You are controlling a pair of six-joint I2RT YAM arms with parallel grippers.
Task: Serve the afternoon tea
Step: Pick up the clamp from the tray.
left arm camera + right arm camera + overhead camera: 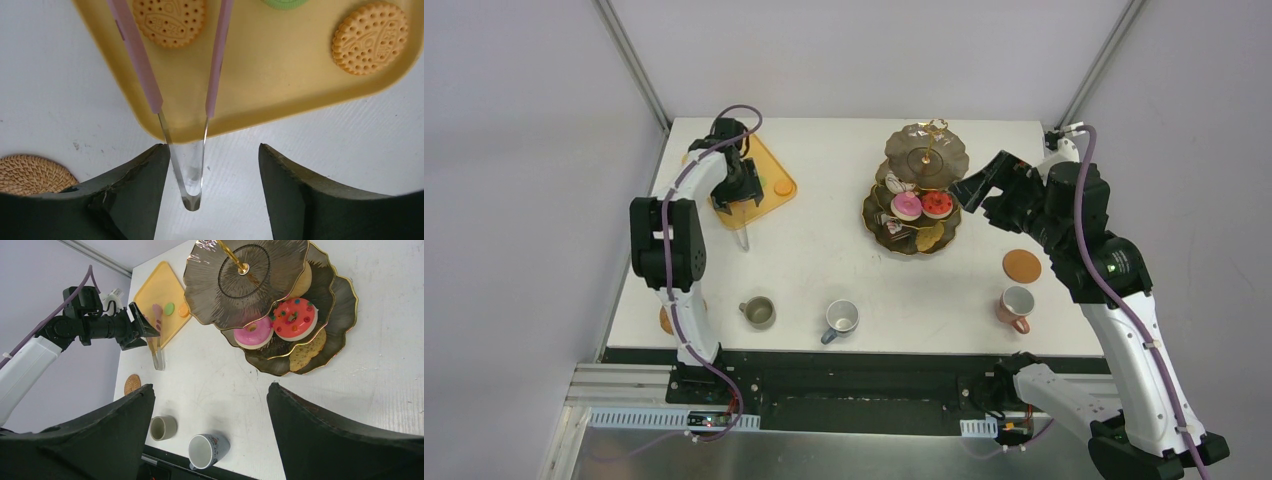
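**Left jaws apart over the tongs at the tray's corner**

The left gripper point(212, 148) hangs low over the near corner of the yellow-orange tray point(280, 95), at the far left of the bench point(824, 250). Its jaws stand apart. The pink-handled tongs point(186, 165) lie between them, handles on the tray and metal end jutting over the tray's edge onto the bench. The metal end lies close against one finger and well clear of the other, so nothing is clamped. On the tray sit two round orange embossed biscuits point(370, 37) and a green one point(285, 3), cut off by the top of the left wrist view. A woven brown coaster point(30, 174) lies on the bench just beside the left fingers.

The right gripper point(210, 386) hovers beside the dark gold-rimmed three-tier stand point(345, 305), on its right as seen from overhead. Its jaws are wide apart with nothing between them. The stand is at the far middle of the bench. Its middle tier carries a pink doughnut point(254, 333) and a red doughnut point(295, 319) side by side, and a flat speckled biscuit point(305, 354) lies on the bottom tier below them.

Along the near edge stand three mugs: an olive mug point(758, 312), a grey-blue mug point(840, 319) and a pink mug point(1016, 305). A second coaster point(1022, 266) lies bare just beyond the pink mug.
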